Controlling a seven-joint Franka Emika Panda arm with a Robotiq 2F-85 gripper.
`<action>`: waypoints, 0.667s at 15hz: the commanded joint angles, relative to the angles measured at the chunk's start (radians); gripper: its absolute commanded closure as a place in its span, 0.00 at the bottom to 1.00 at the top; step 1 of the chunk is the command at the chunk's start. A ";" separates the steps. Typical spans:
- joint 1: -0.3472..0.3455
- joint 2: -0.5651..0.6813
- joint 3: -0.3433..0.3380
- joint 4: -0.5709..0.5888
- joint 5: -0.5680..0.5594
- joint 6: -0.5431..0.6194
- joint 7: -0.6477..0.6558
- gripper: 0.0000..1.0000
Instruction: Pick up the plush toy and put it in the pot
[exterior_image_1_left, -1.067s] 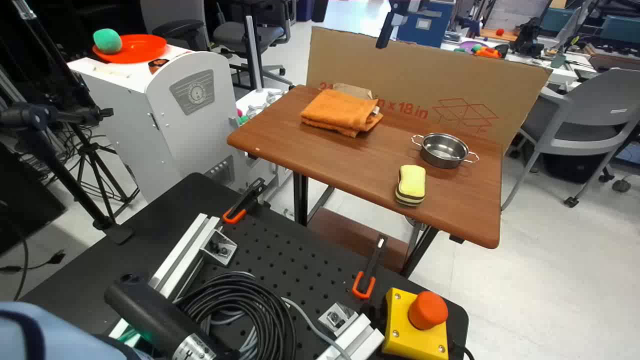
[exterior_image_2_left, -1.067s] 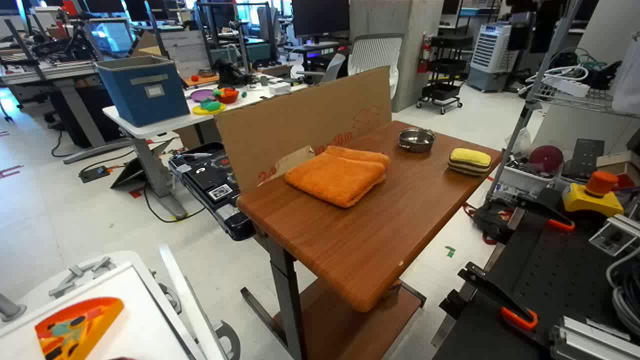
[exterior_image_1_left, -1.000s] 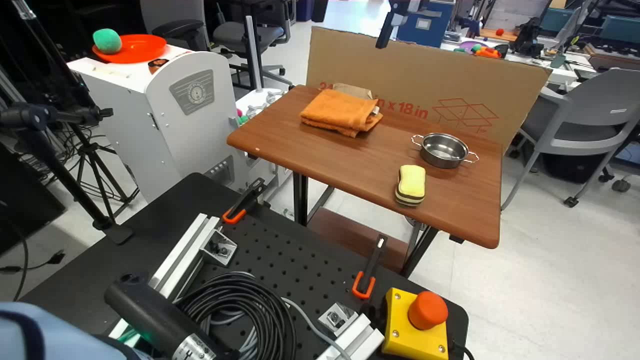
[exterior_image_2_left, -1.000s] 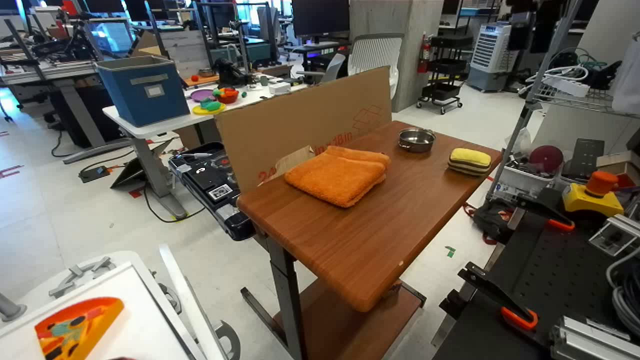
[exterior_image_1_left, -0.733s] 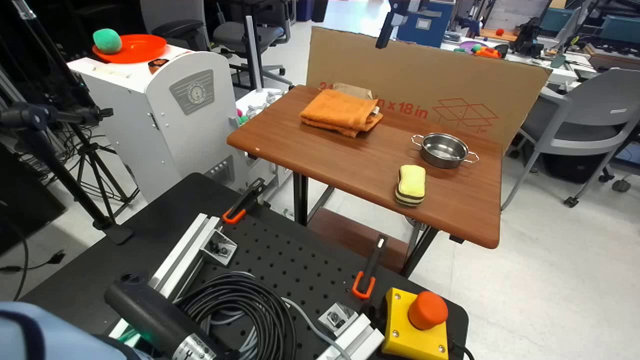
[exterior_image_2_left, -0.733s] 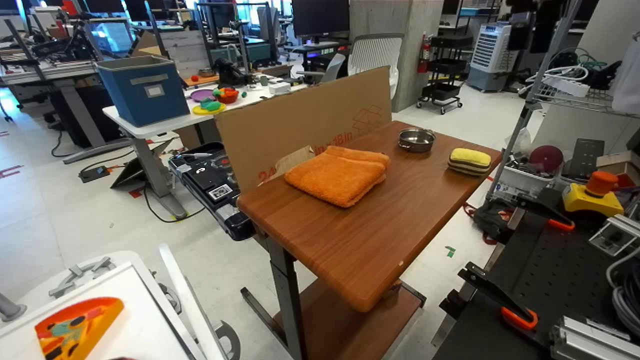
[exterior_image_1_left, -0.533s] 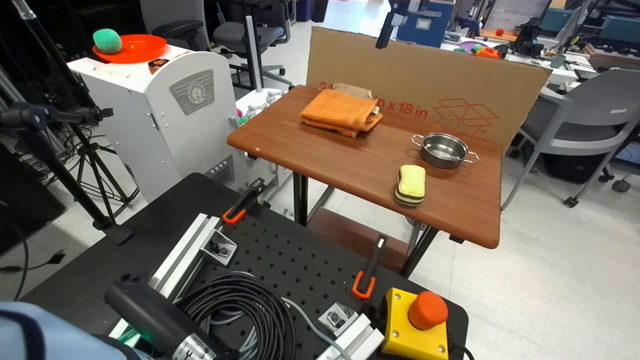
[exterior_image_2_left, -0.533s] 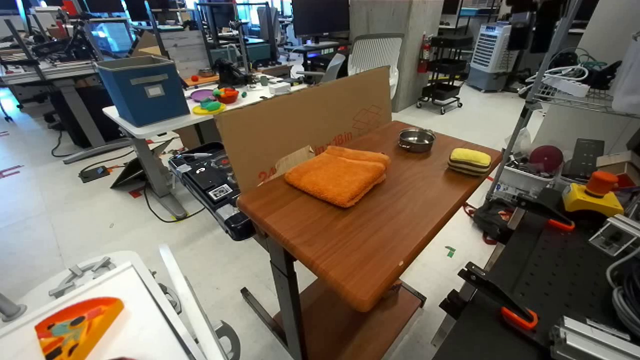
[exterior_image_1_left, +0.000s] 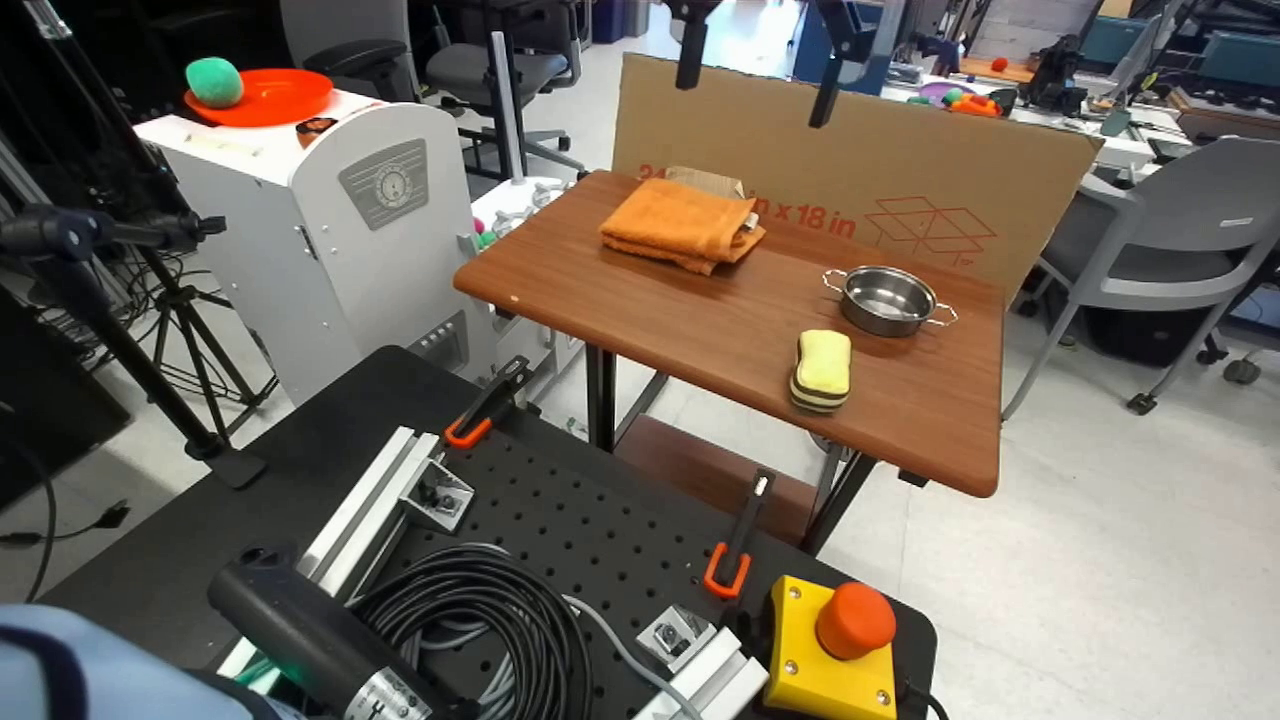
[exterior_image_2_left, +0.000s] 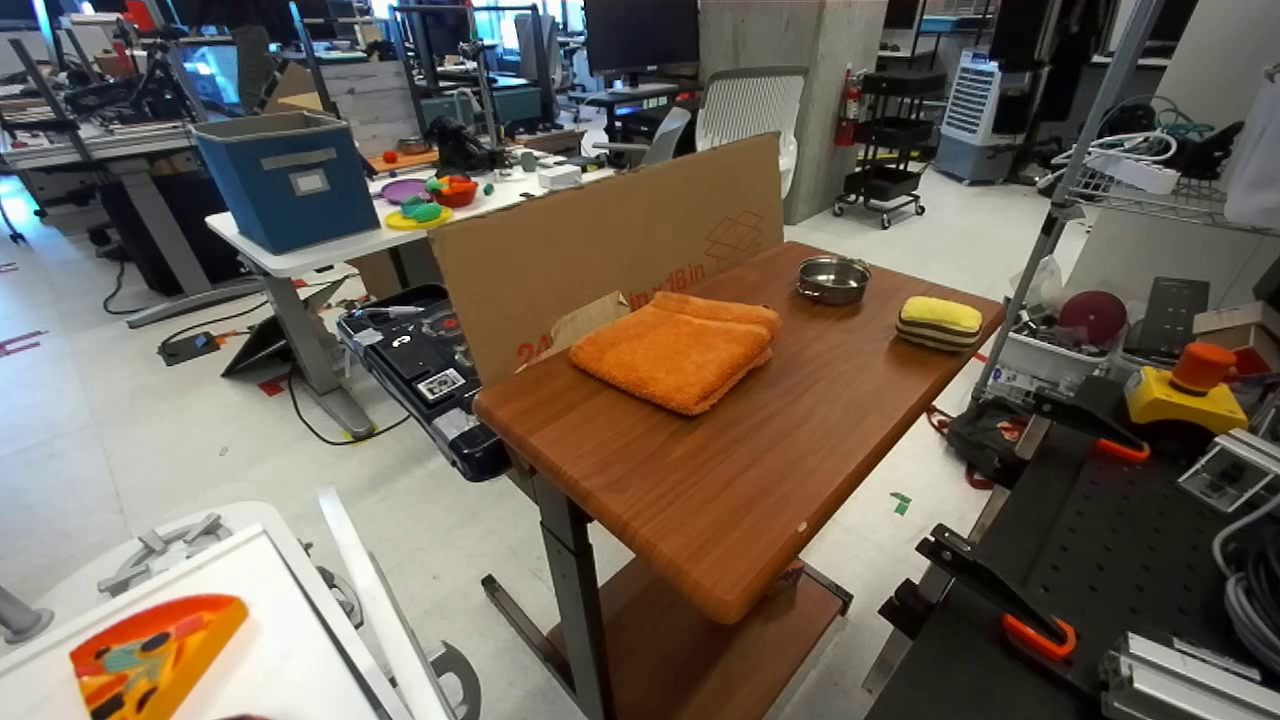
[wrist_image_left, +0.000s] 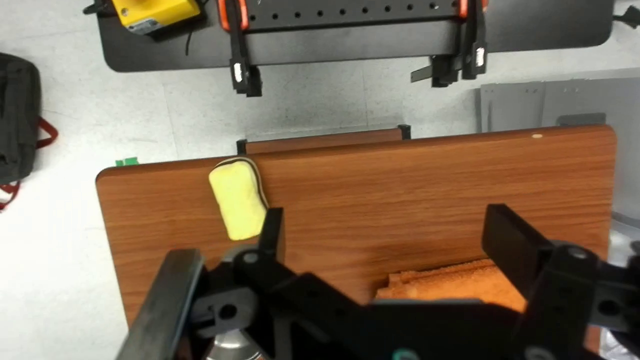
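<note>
The plush toy (exterior_image_1_left: 825, 362) is a pale yellow lump with dark striped sides, lying on the brown table near its front edge. It also shows in an exterior view (exterior_image_2_left: 940, 318) and at left in the wrist view (wrist_image_left: 239, 200). The silver pot (exterior_image_1_left: 884, 318) stands behind it and looks empty; it also shows in an exterior view (exterior_image_2_left: 834, 290). In the wrist view, the pot (wrist_image_left: 231, 345) is mostly hidden behind the gripper. My gripper (exterior_image_1_left: 755, 98) is open and empty, high above the table. In the wrist view, the gripper (wrist_image_left: 385, 220) has the toy outside its left finger.
A folded orange cloth (exterior_image_1_left: 680, 222) lies on the table (exterior_image_1_left: 640, 315) on the far side from the pot. A cardboard sheet (exterior_image_1_left: 860, 150) stands along the back edge. A black perforated bench (exterior_image_1_left: 600, 520) with clamps and a yellow stop button box (exterior_image_1_left: 830, 660) is in front.
My gripper has moved right and down in an exterior view, coming further into the picture, and stays open. The plush toy, pot and cloth have not moved.
</note>
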 joint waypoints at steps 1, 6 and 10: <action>-0.040 0.089 -0.020 0.020 -0.100 0.141 -0.047 0.00; -0.089 0.231 -0.059 0.041 -0.149 0.282 -0.070 0.00; -0.102 0.311 -0.067 0.033 -0.139 0.339 -0.135 0.00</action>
